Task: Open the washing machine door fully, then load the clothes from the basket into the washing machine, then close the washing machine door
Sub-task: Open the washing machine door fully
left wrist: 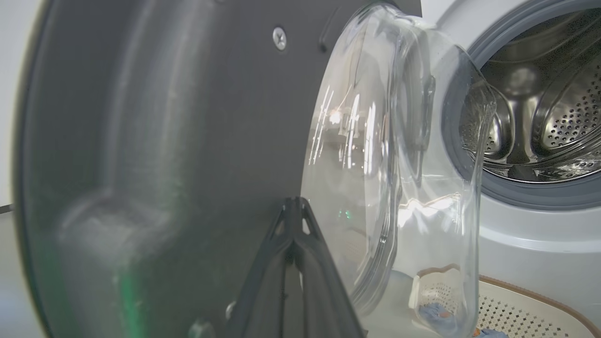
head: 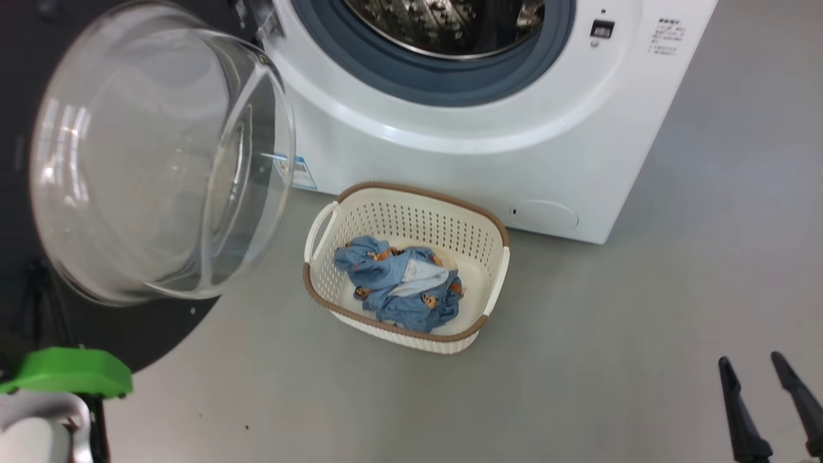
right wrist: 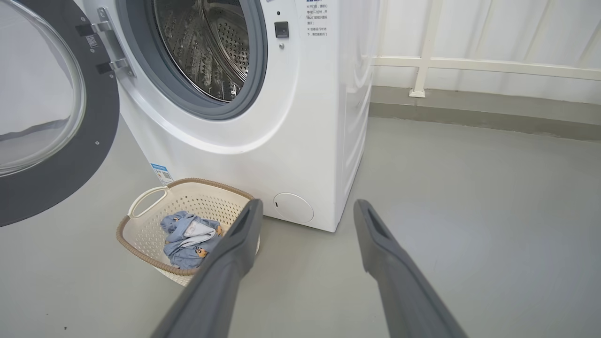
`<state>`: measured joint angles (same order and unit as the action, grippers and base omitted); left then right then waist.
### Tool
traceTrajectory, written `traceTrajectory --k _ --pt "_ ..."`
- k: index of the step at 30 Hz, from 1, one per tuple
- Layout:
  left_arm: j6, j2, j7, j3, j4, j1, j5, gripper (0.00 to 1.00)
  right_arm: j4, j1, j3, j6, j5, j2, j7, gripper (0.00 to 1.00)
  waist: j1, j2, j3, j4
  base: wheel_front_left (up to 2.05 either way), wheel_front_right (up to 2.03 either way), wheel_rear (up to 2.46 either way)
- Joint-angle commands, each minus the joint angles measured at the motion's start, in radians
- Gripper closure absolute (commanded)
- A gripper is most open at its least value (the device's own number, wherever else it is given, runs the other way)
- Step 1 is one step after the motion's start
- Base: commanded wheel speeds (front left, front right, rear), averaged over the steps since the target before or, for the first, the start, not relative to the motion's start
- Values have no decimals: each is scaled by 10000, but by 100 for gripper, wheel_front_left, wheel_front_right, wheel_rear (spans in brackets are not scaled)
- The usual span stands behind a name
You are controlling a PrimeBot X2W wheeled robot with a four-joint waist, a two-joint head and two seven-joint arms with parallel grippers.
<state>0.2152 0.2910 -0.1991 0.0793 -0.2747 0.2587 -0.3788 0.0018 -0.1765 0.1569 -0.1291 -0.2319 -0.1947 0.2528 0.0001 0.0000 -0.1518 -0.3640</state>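
The washing machine (head: 450, 167) stands with its steel drum (head: 450, 26) exposed. Its door (head: 161, 161) is swung out to the left, glass bowl bulging toward me. On the floor in front sits the basket (head: 411, 222), and the blue bear-print clothes (head: 402, 283) lie bunched inside it. My left gripper (left wrist: 293, 201) is shut, its tips right at the black inner rim of the door (left wrist: 164, 141) beside the glass. I cannot tell whether they touch. Low to the right, my right gripper (head: 749, 359) hangs open and empty, well clear of the basket (right wrist: 141, 225) and clothes (right wrist: 188, 239).
Grey floor (head: 611, 321) spreads out right of the basket. A green piece of my left arm (head: 71, 372) sits at the lower left under the door. A wall with a white rail (right wrist: 469, 63) runs behind the machine's right side.
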Motion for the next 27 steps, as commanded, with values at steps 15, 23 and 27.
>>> traceTrajectory --k 15,23,27 --pt "-517 1172 -597 -1587 -2318 2638 -561 100 -670 874 152 -16 -262 -1148 90 0 -1 0 -1954 38 0 0 0" --pt "-590 1517 -623 -2534 -2928 3282 -436 100 -721 1070 237 -16 -325 -1350 90 0 -1 0 -2369 115 0 0 0" --pt "-685 1580 -624 -2825 -3135 3390 -315 100 -716 1134 238 -16 -337 -1386 90 0 -1 0 -2425 143 0 0 0"
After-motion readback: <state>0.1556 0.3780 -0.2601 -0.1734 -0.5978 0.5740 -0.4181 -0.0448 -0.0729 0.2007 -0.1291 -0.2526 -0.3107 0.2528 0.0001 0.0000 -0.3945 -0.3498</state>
